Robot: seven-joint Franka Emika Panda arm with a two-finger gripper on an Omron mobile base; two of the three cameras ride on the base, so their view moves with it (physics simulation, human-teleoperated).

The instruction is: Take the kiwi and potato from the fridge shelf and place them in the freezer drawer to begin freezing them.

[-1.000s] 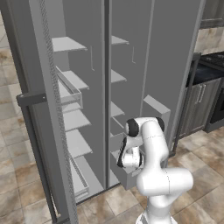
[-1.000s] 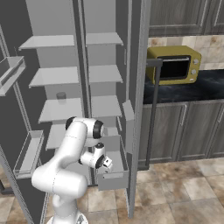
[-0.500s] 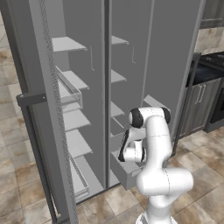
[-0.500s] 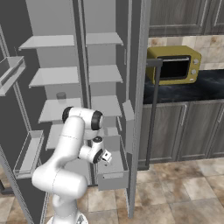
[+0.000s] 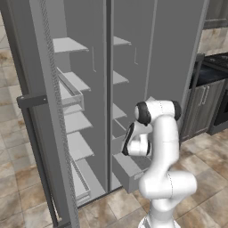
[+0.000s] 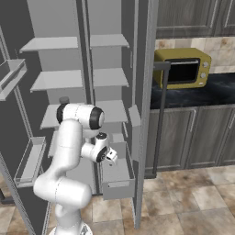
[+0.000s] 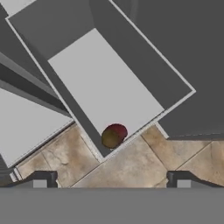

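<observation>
The freezer drawer point(image 7: 105, 83) stands pulled out at the bottom of the open fridge, also seen as a grey box point(image 6: 117, 188) point(image 5: 127, 167). A small round brown and dark red piece of produce point(image 7: 113, 135) lies in its front corner; I cannot tell whether it is the kiwi or the potato. My gripper point(image 7: 111, 181) hangs open above that corner, with nothing between its fingertips, and it shows over the drawer point(image 6: 111, 156) in the right base view. Pale fridge shelves point(image 6: 108, 77) point(image 5: 67, 44) rise above.
The left fridge door point(image 5: 35, 102) swings wide open with bins point(image 6: 30, 158) on it. The right door edge point(image 6: 142, 114) stands close beside the drawer. A yellow microwave point(image 6: 181, 69) sits on the dark counter, with cabinets point(image 6: 202, 137) below. A small greyish thing point(image 6: 64, 99) rests on a middle shelf.
The arm's elbow has risen and the hand has lifted a little above the drawer. The fingers have spread slightly wider.
</observation>
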